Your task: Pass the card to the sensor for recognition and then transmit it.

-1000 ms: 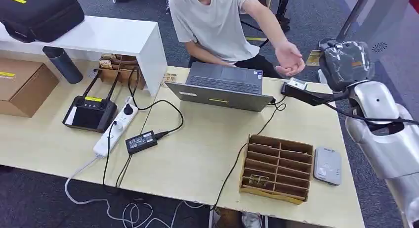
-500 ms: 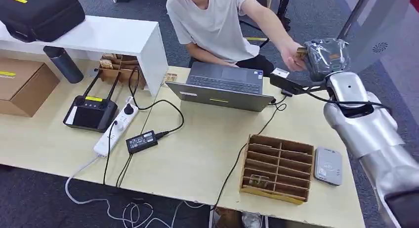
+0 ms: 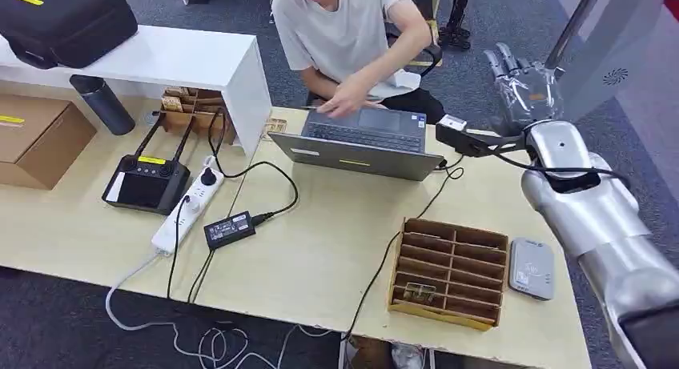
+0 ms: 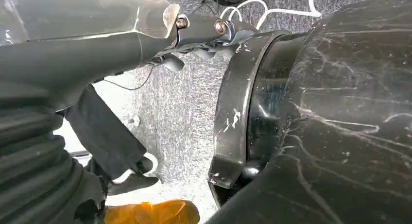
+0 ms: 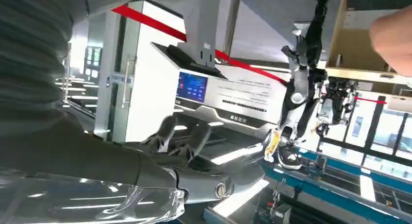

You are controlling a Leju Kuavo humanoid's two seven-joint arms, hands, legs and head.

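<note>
Right hand [image 3: 522, 85] is raised beyond the table's [image 3: 320, 257] far right edge, fingers [image 3: 503, 58] apart and holding nothing. No card can be made out in it. Card reader [image 3: 531, 268] lies flat near the right arm, beside the slotted wooden tray [image 3: 450, 271]. Left hand's [image 4: 73, 49] finger state cannot be told.

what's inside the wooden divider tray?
In the wooden divider tray, one small brownish item sits in a front-left slot; the other slots look empty. Slot floors next to the dividers are partly hidden, so flat cards there cannot be excluded.
</note>
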